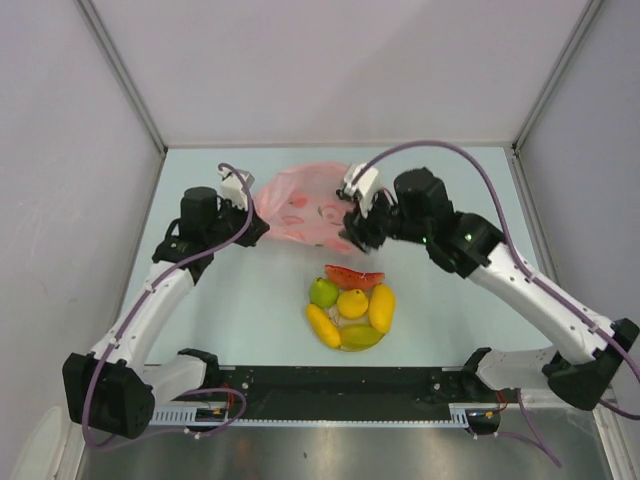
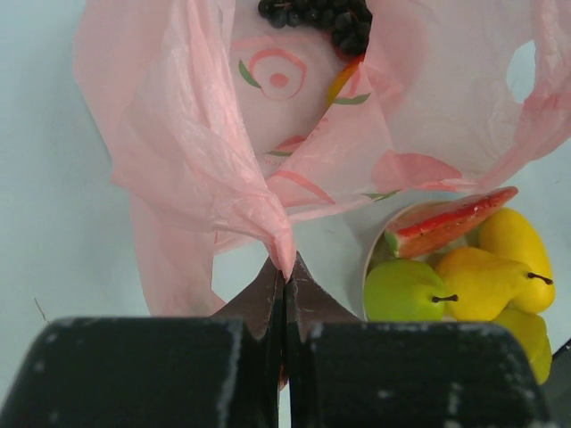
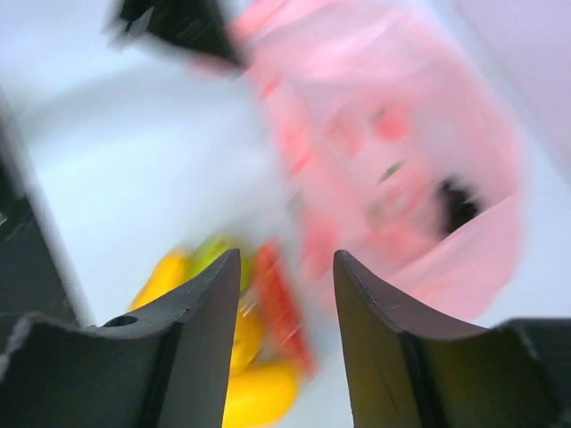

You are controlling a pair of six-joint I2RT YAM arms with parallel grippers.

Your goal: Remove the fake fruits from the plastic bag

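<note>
The pink plastic bag (image 1: pixel 305 205) lies at the table's far middle. My left gripper (image 1: pixel 262 228) is shut on a pinch of its edge (image 2: pixel 285 267) and holds it up. A dark grape bunch (image 2: pixel 317 18) lies inside the bag, with a red-orange piece (image 2: pixel 342 82) below it. My right gripper (image 1: pixel 352 238) is open and empty, hovering at the bag's right front edge; its view is blurred (image 3: pixel 287 259). Near it sit the watermelon slice (image 1: pixel 353 276), green pear (image 1: pixel 323 292), yellow pear, mango (image 1: pixel 382 307) and banana (image 1: pixel 322 325), piled together.
The fruits rest on a cream plate (image 2: pixel 368 259) just in front of the bag. Grey walls close the table on the left, right and back. The arm bases and a black rail (image 1: pixel 330 385) run along the near edge.
</note>
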